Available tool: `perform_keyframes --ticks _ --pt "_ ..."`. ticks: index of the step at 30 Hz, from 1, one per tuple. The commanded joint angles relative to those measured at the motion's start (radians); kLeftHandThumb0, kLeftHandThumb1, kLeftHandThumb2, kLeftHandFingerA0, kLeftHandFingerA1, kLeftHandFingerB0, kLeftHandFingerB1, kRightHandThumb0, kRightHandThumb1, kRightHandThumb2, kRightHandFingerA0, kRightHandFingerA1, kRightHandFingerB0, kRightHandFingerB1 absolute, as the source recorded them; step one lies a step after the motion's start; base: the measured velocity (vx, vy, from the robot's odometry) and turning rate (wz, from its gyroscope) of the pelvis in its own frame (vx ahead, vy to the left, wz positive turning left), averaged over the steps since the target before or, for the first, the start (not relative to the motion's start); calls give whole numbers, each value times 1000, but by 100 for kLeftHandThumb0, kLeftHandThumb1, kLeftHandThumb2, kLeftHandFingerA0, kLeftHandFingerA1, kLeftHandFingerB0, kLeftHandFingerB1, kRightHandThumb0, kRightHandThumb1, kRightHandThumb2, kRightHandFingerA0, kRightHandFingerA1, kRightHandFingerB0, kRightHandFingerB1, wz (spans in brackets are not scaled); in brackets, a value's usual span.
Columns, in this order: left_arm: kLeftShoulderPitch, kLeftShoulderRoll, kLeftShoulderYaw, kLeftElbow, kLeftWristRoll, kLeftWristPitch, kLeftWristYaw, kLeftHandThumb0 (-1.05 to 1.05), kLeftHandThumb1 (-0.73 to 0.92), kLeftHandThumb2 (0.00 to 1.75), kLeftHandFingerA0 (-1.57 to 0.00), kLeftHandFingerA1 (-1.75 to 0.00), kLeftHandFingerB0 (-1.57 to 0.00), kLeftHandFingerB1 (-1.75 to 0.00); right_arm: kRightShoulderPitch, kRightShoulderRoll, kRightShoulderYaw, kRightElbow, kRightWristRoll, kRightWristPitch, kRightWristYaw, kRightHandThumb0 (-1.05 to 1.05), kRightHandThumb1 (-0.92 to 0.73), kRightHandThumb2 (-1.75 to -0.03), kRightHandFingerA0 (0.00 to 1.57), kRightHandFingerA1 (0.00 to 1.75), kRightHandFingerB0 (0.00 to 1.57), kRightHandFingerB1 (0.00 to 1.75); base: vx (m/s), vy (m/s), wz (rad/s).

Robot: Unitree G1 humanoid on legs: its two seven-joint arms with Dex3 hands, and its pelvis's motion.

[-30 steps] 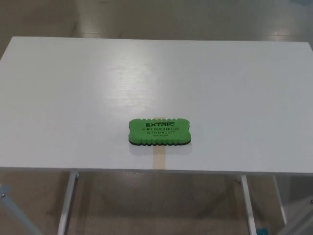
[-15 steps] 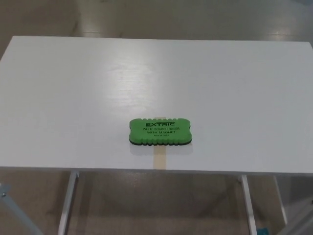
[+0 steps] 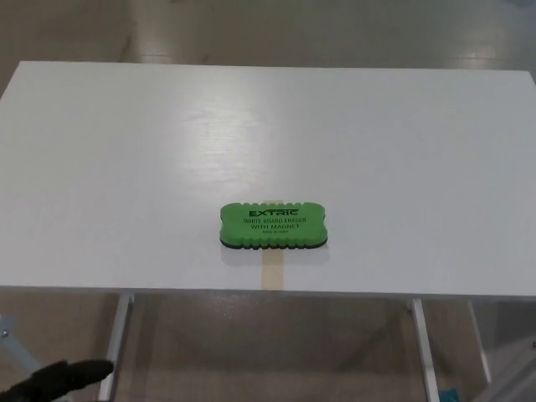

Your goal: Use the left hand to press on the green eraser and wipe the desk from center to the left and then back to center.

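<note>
Head view gives you the white counter (image 3: 126, 151) filling most of the picture, with the green eraser (image 3: 273, 226) lying flat on it, a little in from the near edge and close to the middle of its width. The eraser's printed face is up, with black lettering across it, and a dark base shows along its near side. A strip of tan tape (image 3: 271, 272) runs from under the eraser to the counter's near edge, and a small bit of the same tape peeks out at the eraser's far side.

Your left hand (image 3: 57, 378) shows only at the bottom left corner, below the counter's front edge and beside the counter's left leg (image 3: 115, 343). It is well apart from the eraser and touches nothing you can see. Only a dark, rounded part of it is in the picture, so you cannot tell whether it is open or closed. Your right hand does not show at all.

Beyond the counter's far edge you see a glossy floor (image 3: 335, 33), and under the near edge the right leg (image 3: 424, 352) stands on the same floor.
</note>
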Motion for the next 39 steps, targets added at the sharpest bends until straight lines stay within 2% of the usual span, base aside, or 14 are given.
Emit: perform_keyframes --ticks 1,8,9,18,21,27,29,33,39 --pt "158 145 -216 -609 -363 233 -545 -36 50 83 -60 -59 -56 -54 1 6 -4 7 21 -28 -16 -26 -62 -58 73 50 64 47 0 0 0" --pt "142 182 -275 -820 -415 271 -518 -34 51 85 -60 -61 -52 -54 -4 2 -2 9 17 -23 -22 -26 -62 -58 73 50 64 47 0 0 0" --pt "130 188 -285 -855 -426 277 -516 -29 60 58 -65 -45 -62 -39 -5 3 -3 8 18 -22 -23 -26 -62 -58 74 50 64 47 0 0 0" --pt "41 213 -333 -1044 -503 363 -465 -27 63 59 -63 -45 -60 -39 -4 4 -6 9 22 -32 -22 -26 -62 -58 74 51 65 48 0 0 0" --pt "-42 189 -326 -1087 -505 367 -400 -30 64 60 -63 -46 -59 -39 -4 2 -4 10 19 -33 -18 -26 -62 -58 73 50 65 48 0 0 0" --pt "-221 66 -273 -1044 -432 391 -184 -32 65 60 -70 -48 -56 -37 2 0 3 13 11 -37 -24 -27 -62 -58 74 50 65 48 0 0 0" --pt "-231 56 -268 -1043 -426 401 -176 -32 65 60 -70 -48 -56 -37 2 0 4 13 11 -38 -25 -27 -62 -58 74 50 65 48 0 0 0" --pt "-394 -30 -258 -907 -299 396 -73 -26 71 61 -78 -48 -51 -36 -6 1 8 16 9 -35 -34 -28 -62 -59 76 53 66 48 0 0 0" --pt "-496 -107 -287 -807 -161 390 38 -28 79 64 -86 -50 -50 -35 -2 6 4 10 19 -38 -28 -27 -62 -59 75 52 66 48 0 0 0"
